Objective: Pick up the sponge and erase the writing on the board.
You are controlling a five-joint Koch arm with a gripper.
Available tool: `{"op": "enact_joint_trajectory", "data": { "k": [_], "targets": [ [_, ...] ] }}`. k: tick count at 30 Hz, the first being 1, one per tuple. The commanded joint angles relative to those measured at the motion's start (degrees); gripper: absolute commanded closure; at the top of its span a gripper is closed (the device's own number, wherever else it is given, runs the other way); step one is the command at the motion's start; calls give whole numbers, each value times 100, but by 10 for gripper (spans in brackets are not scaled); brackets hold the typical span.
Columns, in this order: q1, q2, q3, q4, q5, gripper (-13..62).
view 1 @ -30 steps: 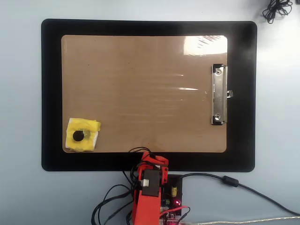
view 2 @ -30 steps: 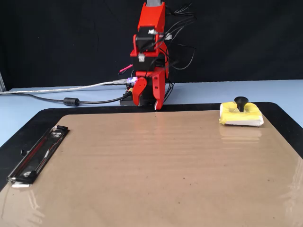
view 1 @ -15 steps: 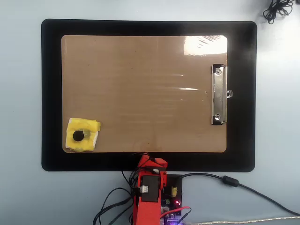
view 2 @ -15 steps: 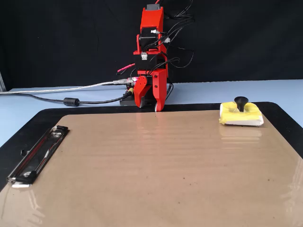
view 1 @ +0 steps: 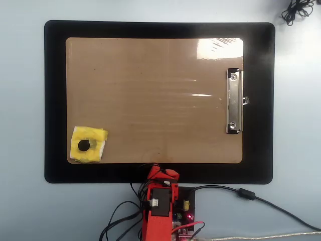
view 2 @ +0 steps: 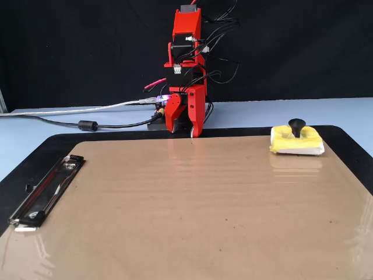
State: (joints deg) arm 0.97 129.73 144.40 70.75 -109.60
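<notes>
Although the task speaks of writing, none shows on the board [view 1: 155, 95] in either view: its glossy brown face looks bare, with only glare near the top edge at about one o'clock in the overhead view. No brand, label or readable text appears anywhere, not on the silver clip [view 1: 234, 101], the black mat [view 1: 55, 100], nor the arm's red body.

The sponge [view 1: 89, 144] lies on the board's corner at about eight o'clock in the overhead view, its black knob [view 1: 84, 145] pointing up; in the fixed view it sits at roughly two o'clock [view 2: 296, 141], flat and well apart from the arm. The gripper [view 2: 192, 128] hangs folded down at the board's near edge by the arm's base, at six o'clock in the overhead view [view 1: 160, 173], and it carries nothing. Its jaws stand apart, with a gap between their tips in the fixed view.

Judging from this layout, either the wiping is already finished and the arm is parked, or no marks were ever large enough to show. If a pick is in hand, a good approach would be to swing toward eight o'clock, come down straight over the knob, close on that knob rather than the soft yellow pad, and lift without dragging the sponge off the corner.
</notes>
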Motion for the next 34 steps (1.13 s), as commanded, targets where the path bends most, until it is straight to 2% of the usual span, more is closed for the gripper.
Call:
{"op": "enact_joint_trajectory", "data": {
  "k": [1,12,17,34],
  "targets": [
    [35,501,-44,62,-132,151],
    [35,519,-35,369,-114,150],
    [35,510,-114,1907,-123,150],
    [44,492,-193,1925,-132,149]
  ]
}}
